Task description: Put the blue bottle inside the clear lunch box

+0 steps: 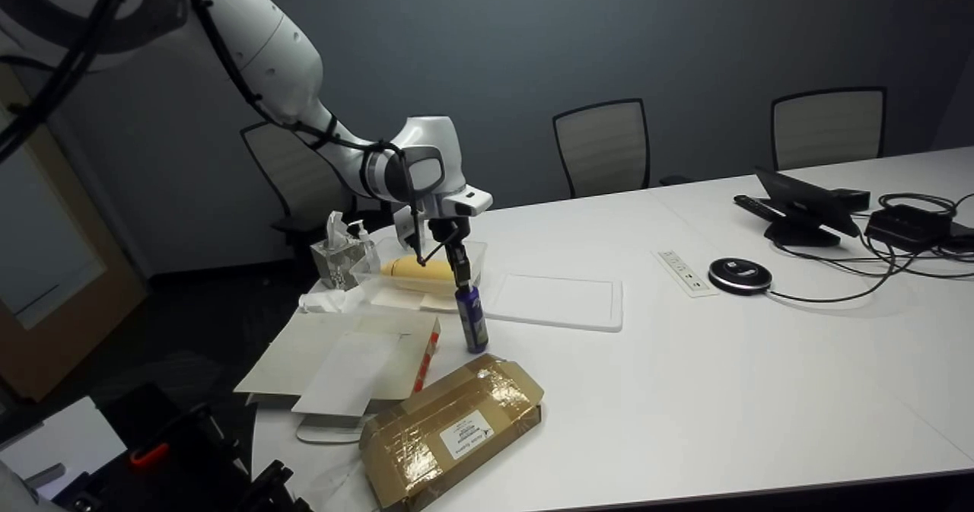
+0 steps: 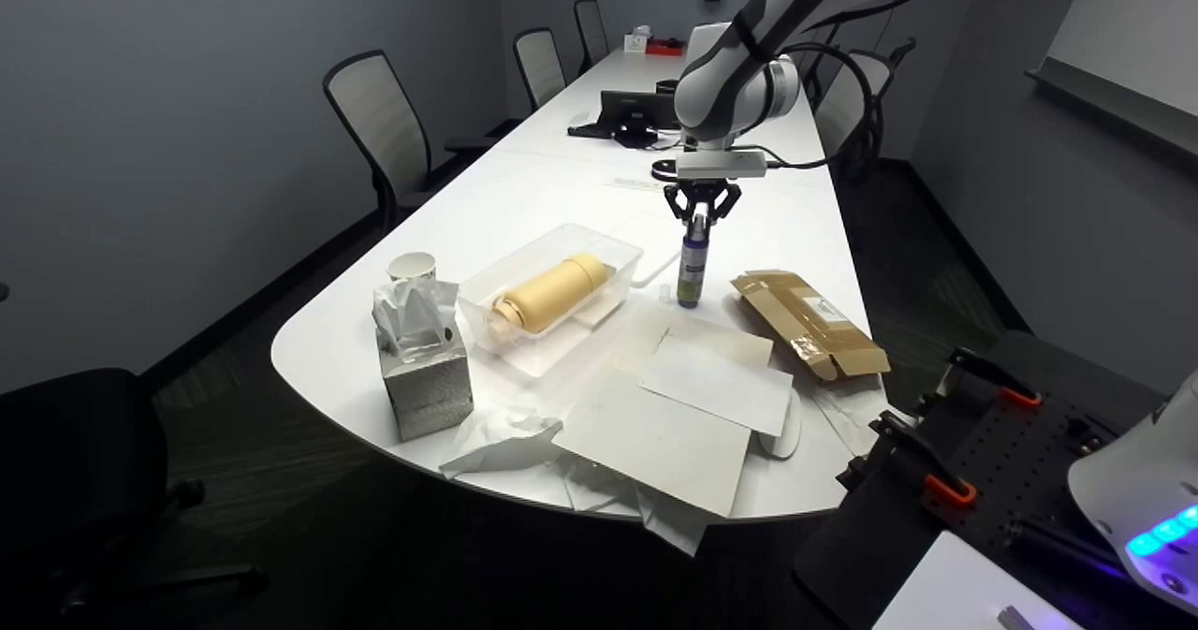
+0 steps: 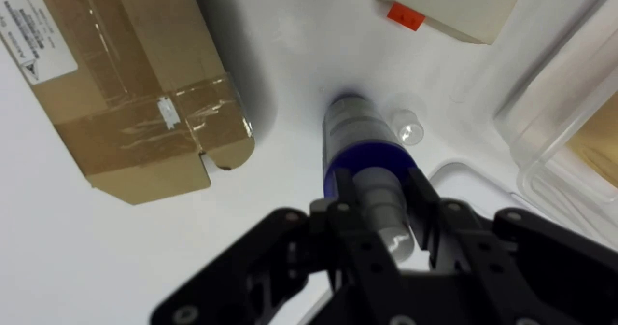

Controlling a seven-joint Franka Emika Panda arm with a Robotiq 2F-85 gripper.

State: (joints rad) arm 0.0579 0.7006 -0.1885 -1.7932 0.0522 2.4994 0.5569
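The blue bottle (image 2: 693, 267) stands upright on the white table, with a pale nozzle top. It also shows in the wrist view (image 3: 371, 155) and in an exterior view (image 1: 472, 320). My gripper (image 2: 699, 222) points down with its fingers on both sides of the pale nozzle, shut on it; the fingers also show in the wrist view (image 3: 379, 180). The base seems to rest on the table. The clear lunch box (image 2: 524, 257) is beside the bottle, open at the top, with a yellow bottle (image 2: 554, 295) lying in it. Its edge shows at the right of the wrist view (image 3: 555, 144).
A small clear cap (image 3: 409, 128) stands close to the bottle's base. A brown taped cardboard box (image 1: 456, 428) and a stack of papers (image 2: 664, 405) lie near the bottle. A flat white lid (image 1: 559, 301), a tissue box (image 2: 429, 396) and a paper cup (image 2: 412, 266) are also there.
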